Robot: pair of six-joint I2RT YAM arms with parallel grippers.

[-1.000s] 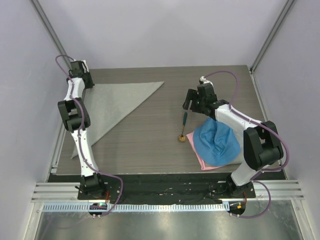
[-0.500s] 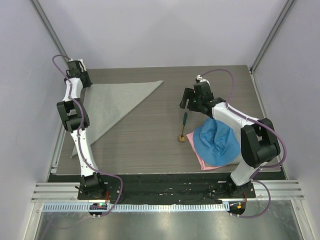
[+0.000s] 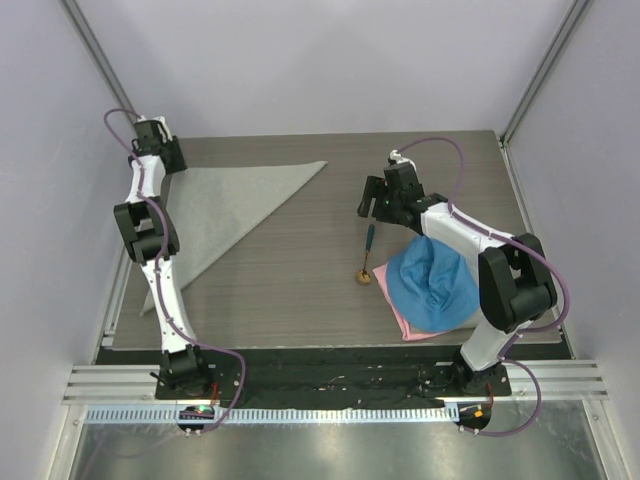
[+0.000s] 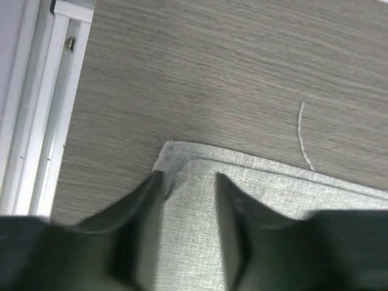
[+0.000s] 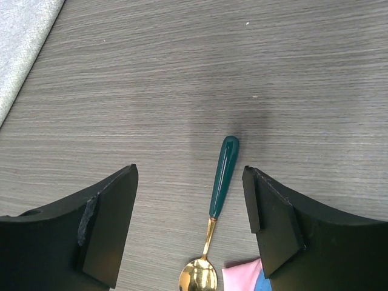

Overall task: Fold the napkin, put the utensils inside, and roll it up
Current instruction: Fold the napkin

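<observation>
Right wrist, spoon [image 5: 220, 182], bowl cropped (bottom edge)

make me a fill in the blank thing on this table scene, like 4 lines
The napkin is folded into a ____.
The spoon has a dark green handle and a ____ bowl.
The crumpled cloth lying on the pink cloth is ____.
The right gripper hangs above the spoon with its jaws ____.
Missing words: triangle, gold, blue, open.
</observation>
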